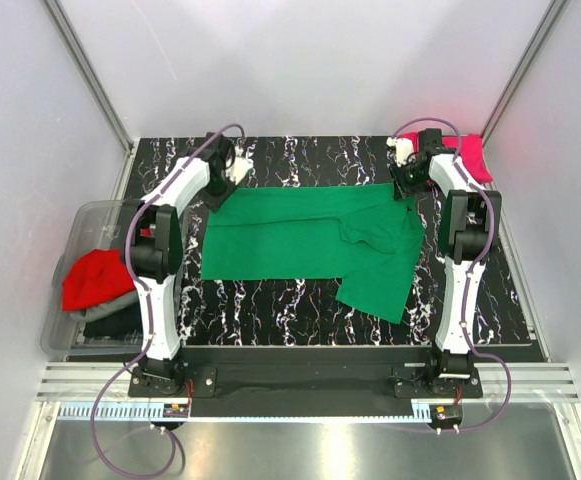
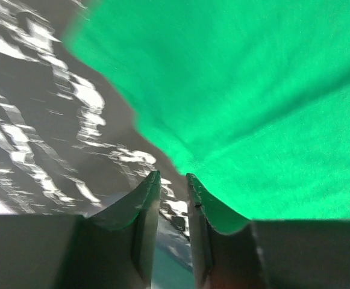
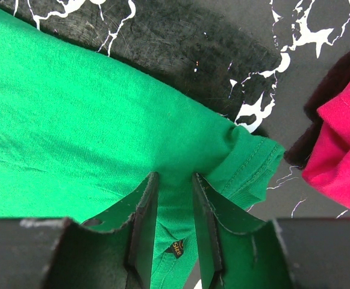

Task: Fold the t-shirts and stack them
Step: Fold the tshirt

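Meanwhile right pincer (image 3: 170, 180) is parted over the green t-shirt (image 1: 300, 240); left pincer (image 2: 173, 180) stands slightly parted beside it

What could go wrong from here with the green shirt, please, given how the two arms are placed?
1. The right gripper has its jaws parted over the green shirt while the left gripper seems to be at the edge with little or no cloth between its jaws; a pull could drag the shirt askew.
2. The near right corner is bunched and folded over, so creases may get folded in.
3. The pink shirt lies close and might snag.
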### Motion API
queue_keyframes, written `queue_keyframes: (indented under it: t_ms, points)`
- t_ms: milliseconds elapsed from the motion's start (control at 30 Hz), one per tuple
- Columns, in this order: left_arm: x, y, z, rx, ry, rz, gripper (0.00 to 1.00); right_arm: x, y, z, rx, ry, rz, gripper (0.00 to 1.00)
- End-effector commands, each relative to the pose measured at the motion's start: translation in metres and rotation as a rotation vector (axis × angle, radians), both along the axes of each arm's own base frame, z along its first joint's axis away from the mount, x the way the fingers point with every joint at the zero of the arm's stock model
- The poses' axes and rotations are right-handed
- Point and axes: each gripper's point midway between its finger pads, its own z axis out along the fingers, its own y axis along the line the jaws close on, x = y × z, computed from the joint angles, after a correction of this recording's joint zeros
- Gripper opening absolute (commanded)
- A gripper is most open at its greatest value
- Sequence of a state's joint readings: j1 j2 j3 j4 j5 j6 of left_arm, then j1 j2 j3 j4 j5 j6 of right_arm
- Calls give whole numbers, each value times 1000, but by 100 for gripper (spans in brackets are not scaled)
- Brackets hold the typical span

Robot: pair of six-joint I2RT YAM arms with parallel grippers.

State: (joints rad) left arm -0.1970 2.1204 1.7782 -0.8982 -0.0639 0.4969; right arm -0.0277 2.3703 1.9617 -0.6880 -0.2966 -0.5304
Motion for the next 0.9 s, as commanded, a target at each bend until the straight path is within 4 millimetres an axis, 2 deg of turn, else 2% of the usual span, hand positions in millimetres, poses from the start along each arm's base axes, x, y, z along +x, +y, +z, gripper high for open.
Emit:
queue_keyframes:
  t_ms: [0,33,100,133,200,233,367,600,867]
  points:
    - [43,-11,61,-50,-191,-4,30,-15,1,-12,-24,53,7,36]
    - [48,-12,50,-40,-178,-3,30,-15,0,-12,-25,53,5,36]
    - [60,-14,51,-44,-197,5,29,-16,1,-12,-23,56,8,36]
    - [64,-12,34,-28,-169,15,28,-15,1,-11,-24,52,7,37]
    - [73,-14,28,-19,-166,28,24,-14,1,-12,-22,52,7,36]
    - [74,-14,13,-10,-137,28,23,-13,1,-10,-23,49,6,36]
    - [76,-16,-5,-5,-105,26,20,-13,-3,-12,-43,49,-2,36]
    - [83,-13,-21,22,-91,18,19,-10,-8,-10,-70,37,-7,37]
    - [91,-2,-46,115,-64,-19,20,-2,-15,-18,-134,32,-5,37]
